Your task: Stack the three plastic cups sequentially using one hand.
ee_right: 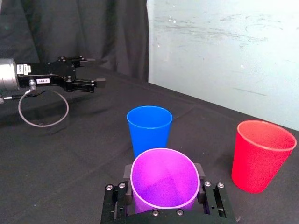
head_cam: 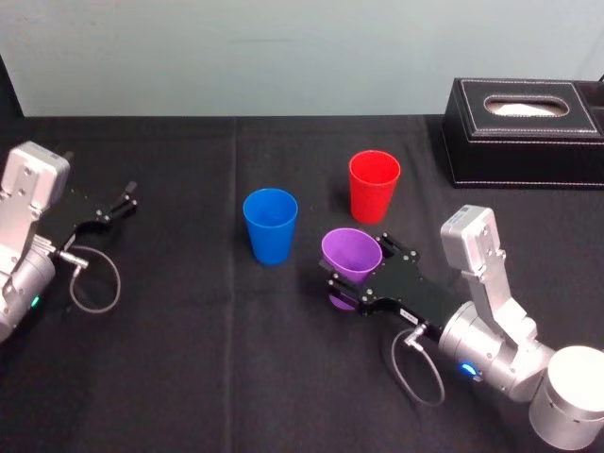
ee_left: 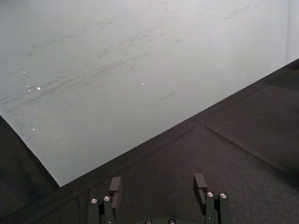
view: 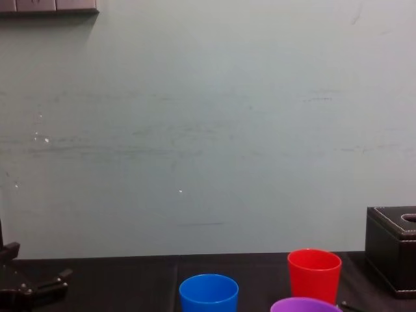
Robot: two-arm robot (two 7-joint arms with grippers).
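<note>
Though near blue cup point(head_cam: 271, 226), purple cup point(head_cam: 351, 253) within right tool point(head_cam: 360, 268)

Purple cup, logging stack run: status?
Right gripper shut on purple tapered plastic cup. Left gripper open, parked left. Blue plastic cup, red plastic cup upright, unstacked.

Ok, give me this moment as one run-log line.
right gripper: shut on purple cup | blue cup: upright, free | red cup: upright, free | stacked: none | left gripper: open, parked left
</note>
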